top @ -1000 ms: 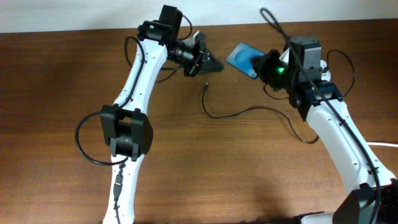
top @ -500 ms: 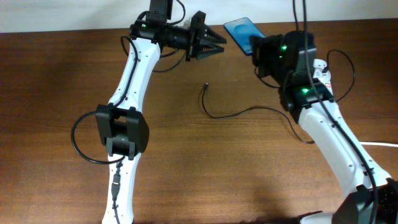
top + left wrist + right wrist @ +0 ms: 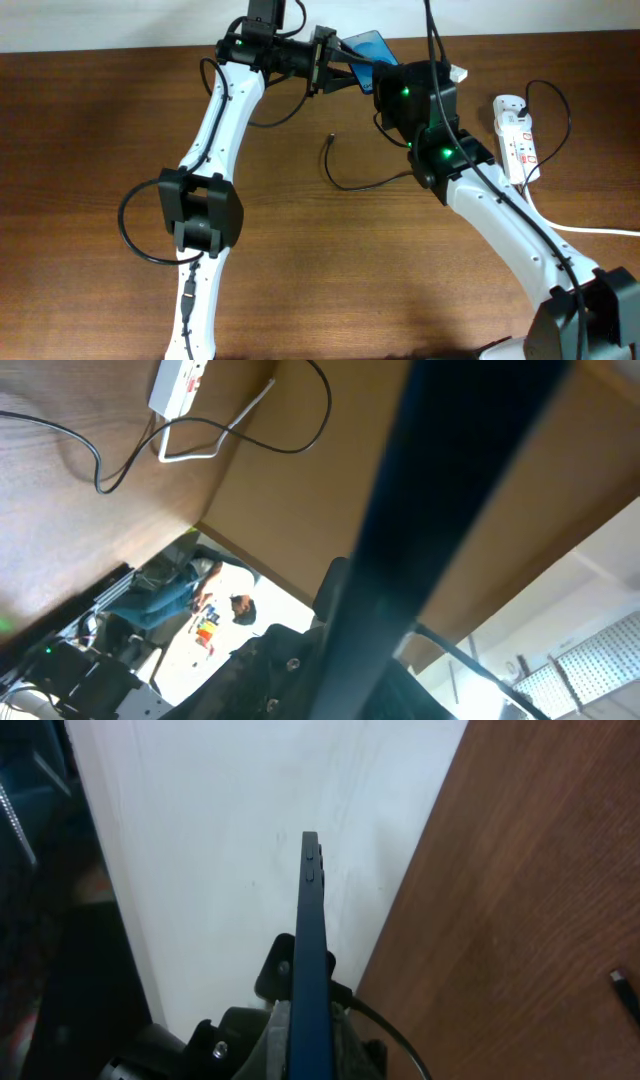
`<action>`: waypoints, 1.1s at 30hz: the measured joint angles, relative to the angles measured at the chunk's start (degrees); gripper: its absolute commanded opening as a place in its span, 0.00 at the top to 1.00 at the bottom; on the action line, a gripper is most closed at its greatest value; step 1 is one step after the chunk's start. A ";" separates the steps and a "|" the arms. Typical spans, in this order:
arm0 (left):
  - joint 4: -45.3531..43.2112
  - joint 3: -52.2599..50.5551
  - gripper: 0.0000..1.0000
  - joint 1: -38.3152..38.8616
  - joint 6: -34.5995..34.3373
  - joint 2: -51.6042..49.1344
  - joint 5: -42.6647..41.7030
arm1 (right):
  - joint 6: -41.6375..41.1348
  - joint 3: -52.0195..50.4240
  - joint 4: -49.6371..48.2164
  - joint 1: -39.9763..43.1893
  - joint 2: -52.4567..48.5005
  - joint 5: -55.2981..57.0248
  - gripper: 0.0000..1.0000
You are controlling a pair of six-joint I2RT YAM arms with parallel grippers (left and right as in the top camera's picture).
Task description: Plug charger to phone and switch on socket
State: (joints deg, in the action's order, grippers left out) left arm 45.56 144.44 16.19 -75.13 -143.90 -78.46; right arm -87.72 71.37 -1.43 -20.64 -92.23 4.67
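Note:
The phone (image 3: 362,45) is lifted off the table at the back, its blue screen tilted. My right gripper (image 3: 385,72) is shut on it; in the right wrist view the phone (image 3: 310,920) stands edge-on between the grey pads. My left gripper (image 3: 340,62) is at the phone's other end. In the left wrist view the phone (image 3: 430,510) is a dark blurred bar running down between the fingers, and their grip is not clear. The charger (image 3: 380,183) lies loose on the table, its plug tip (image 3: 330,140) pointing back; the tip also shows in the right wrist view (image 3: 625,990). The socket (image 3: 517,135) lies at the right.
The socket's thick white cord (image 3: 600,230) runs off the right edge. The socket also shows in the left wrist view (image 3: 180,382) with thin black cables beside it. The brown table (image 3: 100,200) ends at a white wall (image 3: 200,840) close behind the phone.
The right gripper carried the phone left and back, off the table. The left gripper swung right and up, and its fingers now flank the phone. The socket is now uncovered.

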 measured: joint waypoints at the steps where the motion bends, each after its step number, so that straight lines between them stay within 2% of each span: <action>1: 0.00 0.00 0.77 -0.02 -0.44 0.00 0.09 | -0.11 0.00 -0.11 -0.11 -0.11 0.09 0.96; 6: -0.83 0.07 0.83 -0.04 -0.76 0.00 1.92 | -2.36 -0.02 -0.66 -0.22 -0.74 0.76 0.96; 12: -0.81 0.13 0.77 0.33 -1.27 0.00 5.14 | -3.89 -0.02 -0.79 -0.07 -1.40 1.66 0.96; 17: -0.76 0.33 0.76 1.14 -7.67 0.00 8.87 | -3.39 -0.13 -0.83 0.09 -1.75 3.06 0.96; 18: -0.87 0.39 0.77 1.33 -8.74 0.00 9.35 | -3.37 -0.15 -0.81 0.20 -1.75 3.26 0.96; 19: -1.01 0.44 0.82 1.46 -9.46 0.00 9.90 | -3.48 -0.20 -0.83 0.26 -1.75 3.34 0.96; 20: -1.16 0.55 0.92 1.53 -9.88 0.00 10.14 | -3.69 -0.24 -1.25 0.35 -1.75 3.48 0.96; 21: -1.53 0.66 0.99 1.53 -9.75 0.00 10.16 | -4.81 -0.24 -1.55 0.44 -1.75 3.54 0.96; 27: -2.05 1.03 1.00 1.57 -9.68 0.33 11.02 | -5.29 -0.44 -3.50 0.52 -1.81 3.52 0.96; 31: -1.99 1.29 1.00 1.57 -6.49 0.83 12.24 | -5.20 -0.46 -4.17 0.52 -1.84 3.50 0.96; 33: -1.88 1.29 1.00 1.57 -2.36 0.98 12.76 | -4.76 -0.46 -4.20 0.52 -1.88 3.45 0.96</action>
State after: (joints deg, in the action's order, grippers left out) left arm 43.68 145.73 17.76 -77.49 -142.91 -65.69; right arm -92.49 70.91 -5.63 -20.12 -94.11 8.12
